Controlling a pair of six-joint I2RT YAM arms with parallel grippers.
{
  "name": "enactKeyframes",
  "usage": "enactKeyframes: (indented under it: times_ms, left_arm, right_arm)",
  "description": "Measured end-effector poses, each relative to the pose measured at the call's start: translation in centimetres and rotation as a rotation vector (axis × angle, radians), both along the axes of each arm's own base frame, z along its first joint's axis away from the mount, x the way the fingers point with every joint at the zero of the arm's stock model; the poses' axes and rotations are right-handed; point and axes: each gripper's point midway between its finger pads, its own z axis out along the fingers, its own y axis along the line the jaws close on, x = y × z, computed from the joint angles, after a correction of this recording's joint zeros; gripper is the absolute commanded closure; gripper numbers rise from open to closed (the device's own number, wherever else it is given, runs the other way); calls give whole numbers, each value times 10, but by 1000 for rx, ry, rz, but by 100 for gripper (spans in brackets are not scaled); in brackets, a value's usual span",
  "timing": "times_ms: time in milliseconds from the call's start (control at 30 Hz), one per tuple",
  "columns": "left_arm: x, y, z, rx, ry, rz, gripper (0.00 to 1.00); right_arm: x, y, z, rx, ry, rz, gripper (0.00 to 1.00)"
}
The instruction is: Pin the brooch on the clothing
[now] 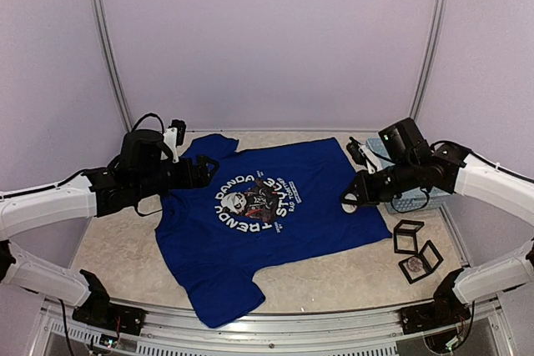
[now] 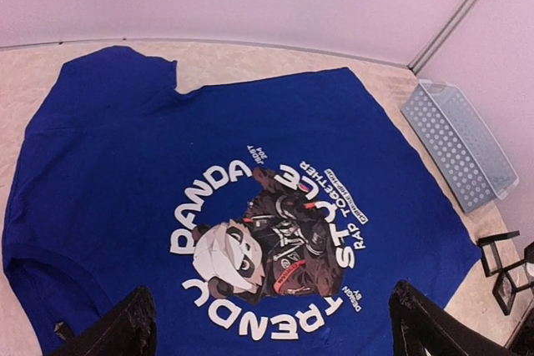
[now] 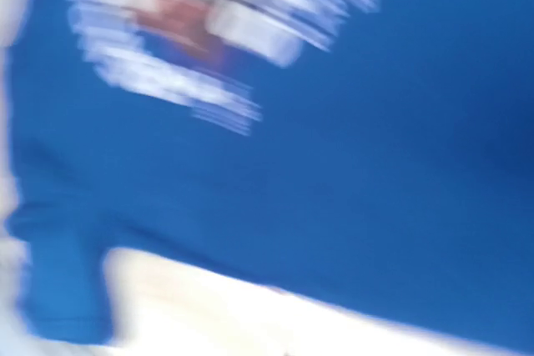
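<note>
The bench (image 1: 108,248) carries the royal-blue T-shirt (image 1: 267,231), spread flat at its middle with the panda print (image 1: 257,198) face up. My left arm reaches in low from the left, and its tool (image 1: 207,174) hovers at the shirt's edge on that side. My right arm bends in from the right, its tool (image 1: 350,198) angled down at the opposite edge. The left wrist view shows what the overhead one cannot — my left tool's fingers (image 2: 125,327) stand wide apart at the bottom corners, holding nothing, with the shirt lying below them. The right wrist view is smeared: only blue cloth, a streak of print and a strip of bench. From above the right tool is small and dark — it is shut, and clear of the cloth. The light-blue basket (image 1: 410,201) sits behind my right forearm, just off the shirt. Two small black-framed cases (image 1: 420,263) lie near it, apart from the shirt; one holds something small and pale that I cannot name.
</note>
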Motion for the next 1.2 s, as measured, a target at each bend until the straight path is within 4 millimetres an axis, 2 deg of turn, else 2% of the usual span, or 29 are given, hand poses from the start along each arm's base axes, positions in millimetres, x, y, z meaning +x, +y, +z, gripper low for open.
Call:
enactKeyframes:
  times_ms: [67,167,300,367,467,533,600,667,733,900,1033,1200]
  left_arm:
    - [-11,-14,10,-3,-32,-64,9]
    - [-37,-47,29,-16,-90,-221,11]
    - [-91,-93,66,-62,-206,-515,10]
    - [-118,-106,84,-87,-268,-640,10]
    - [-155,-120,108,-116,-360,-801,16]
    - [-167,-122,118,-127,-403,-853,27]
    - [-172,-121,126,-135,-441,-881,42]
    - [-176,-122,131,-145,-464,-897,60]
    - [-178,-122,135,-154,-486,-910,73]
    - [-181,-123,144,-177,-518,-920,75]
    - [-183,-123,151,-205,-536,-927,100]
    - [-185,-123,155,-219,-545,-932,100]
  right_arm:
    - [1,45,53,115,-132,148,100]
    - [-11,104,121,264,-309,362,100]
    - [-42,167,186,413,-499,615,100]
    - [-55,187,202,459,-567,700,100]
    - [-76,209,212,510,-645,815,100]
    - [-87,217,212,524,-674,863,100]
    - [-93,221,214,535,-699,890,100]
    - [-98,223,219,552,-729,906,100]
    - [-100,225,224,566,-756,914,100]
    - [-104,227,230,586,-790,922,100]
    - [-107,228,232,595,-800,928,100]
    - [-108,229,234,604,-818,935,100]
